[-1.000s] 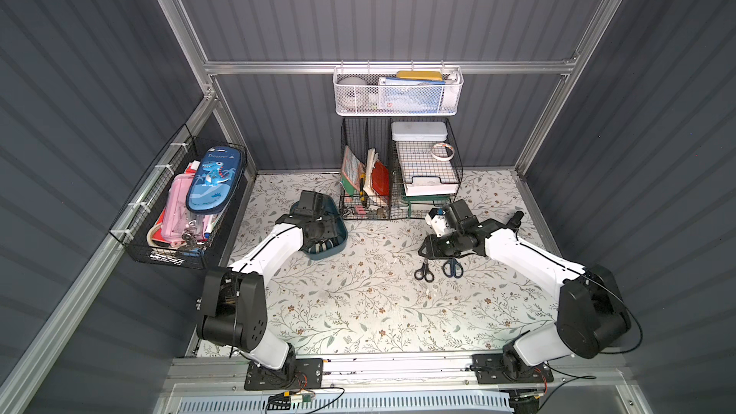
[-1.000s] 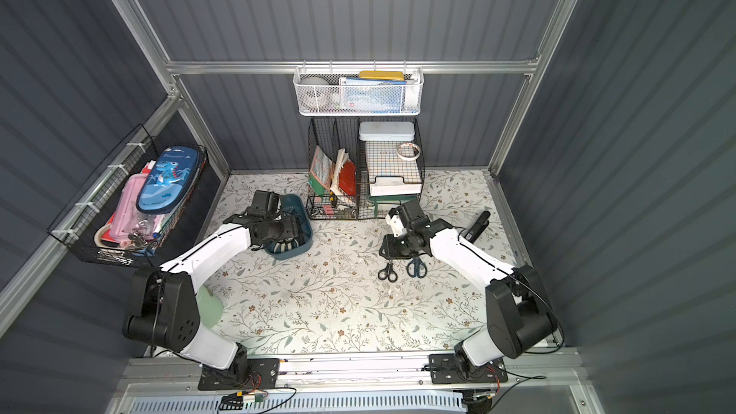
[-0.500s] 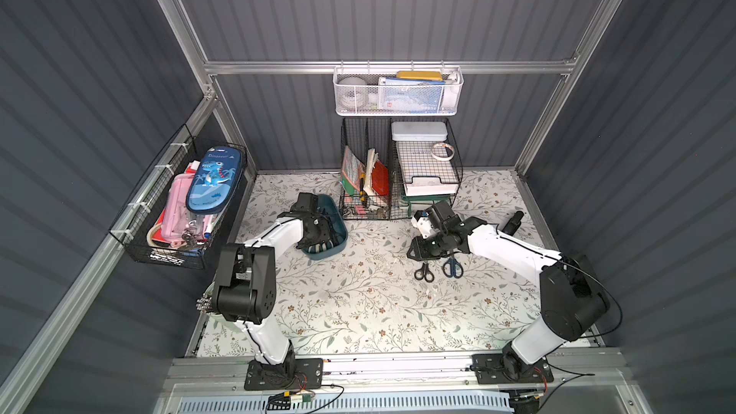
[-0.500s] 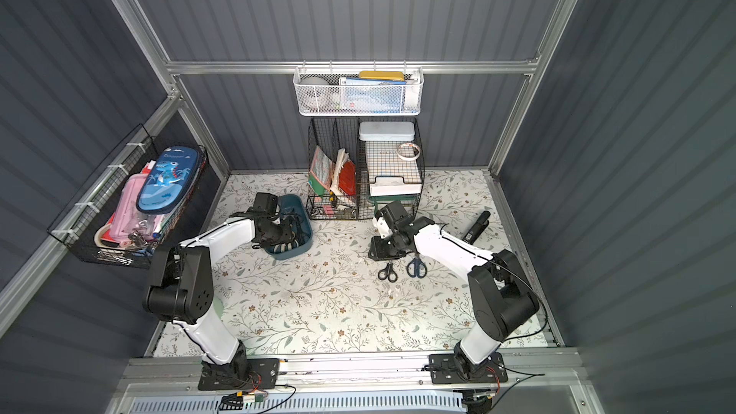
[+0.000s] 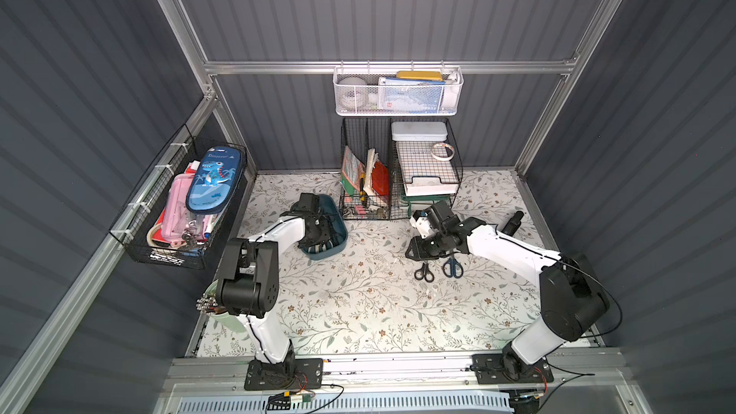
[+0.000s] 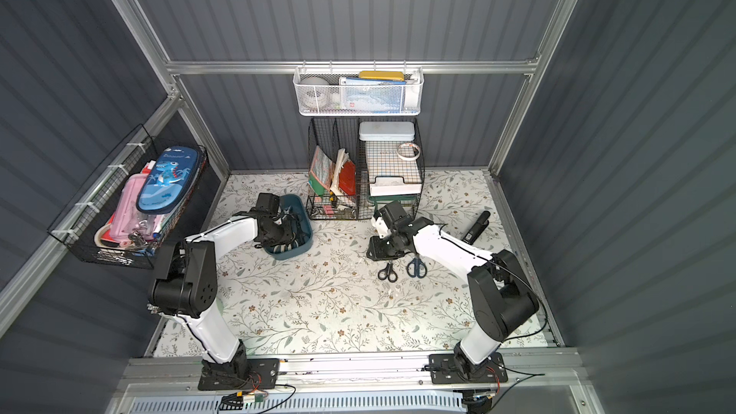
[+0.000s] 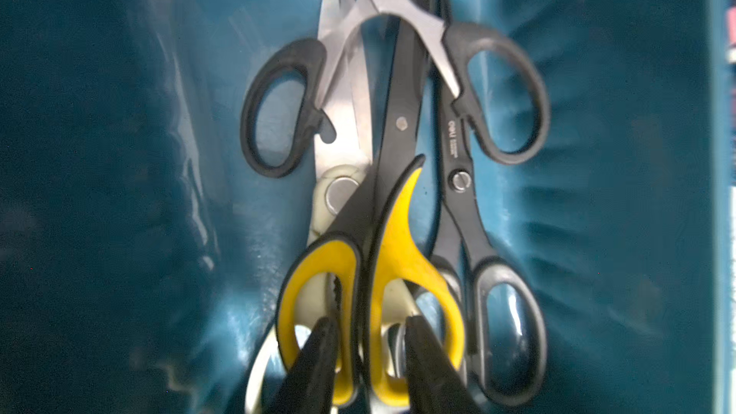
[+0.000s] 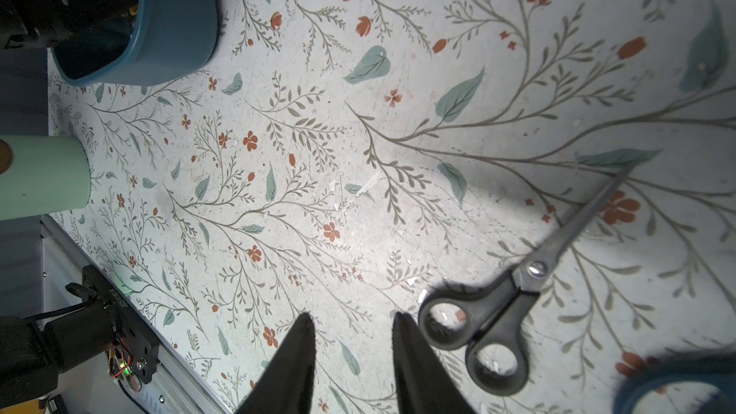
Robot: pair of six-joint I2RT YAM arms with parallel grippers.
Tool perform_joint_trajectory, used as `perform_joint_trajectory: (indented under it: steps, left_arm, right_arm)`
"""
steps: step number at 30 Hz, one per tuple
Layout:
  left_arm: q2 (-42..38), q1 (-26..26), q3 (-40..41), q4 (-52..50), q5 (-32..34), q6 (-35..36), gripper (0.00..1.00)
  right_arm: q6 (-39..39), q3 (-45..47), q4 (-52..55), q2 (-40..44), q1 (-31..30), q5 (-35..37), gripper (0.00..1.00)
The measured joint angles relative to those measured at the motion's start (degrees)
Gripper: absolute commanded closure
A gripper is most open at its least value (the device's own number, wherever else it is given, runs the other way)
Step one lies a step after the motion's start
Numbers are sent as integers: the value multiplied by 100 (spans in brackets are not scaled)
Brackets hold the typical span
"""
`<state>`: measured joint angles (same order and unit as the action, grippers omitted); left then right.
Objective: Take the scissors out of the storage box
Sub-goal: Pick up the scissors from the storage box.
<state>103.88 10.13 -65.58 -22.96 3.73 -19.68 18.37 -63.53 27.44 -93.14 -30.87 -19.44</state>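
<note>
Scissors w/ yellow handle (image 7: pixel 398 256) in storage box (image 7: pixel 119 153), left fingers (image 7: pixel 310 368) straddling its bars; can't tell if pinching. Right fingers (image 8: pixel 294 360) spread, nr black scissors (image 8: pixel 502 304) on worktop (image 8: pixel 318 153).

left gripper (image 7: pixel 368 320): sunk deeper into storage box (image 7: pixel 119 193), narrowed, now reaching into handle loops of yellow-and-black scissors (image 7: pixel 394 240) | right gripper (image 8: pixel 352 316): slid sideways, now just beside small black scissors (image 8: pixel 494 312)

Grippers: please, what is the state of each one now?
Left gripper: fingers in the yellow-handled scissors' loops; grip cannot be told.
Right gripper: open, holding nothing.
</note>
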Motion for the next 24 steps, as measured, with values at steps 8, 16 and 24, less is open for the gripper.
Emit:
perform_joint_trajectory:
  steps: [8,16,24]
  left_arm:
    - [76,-4,-22,138,44,-46,87]
    - [37,-4,-17,146,44,-85,100]
    - [-520,-4,20,-26,-114,-111,100]
  right_arm:
    - [7,0,-4,0,-11,-50,63]
    - [17,0,-11,0,-66,-90,63]
    - [22,-118,-11,0,-127,-92,63]
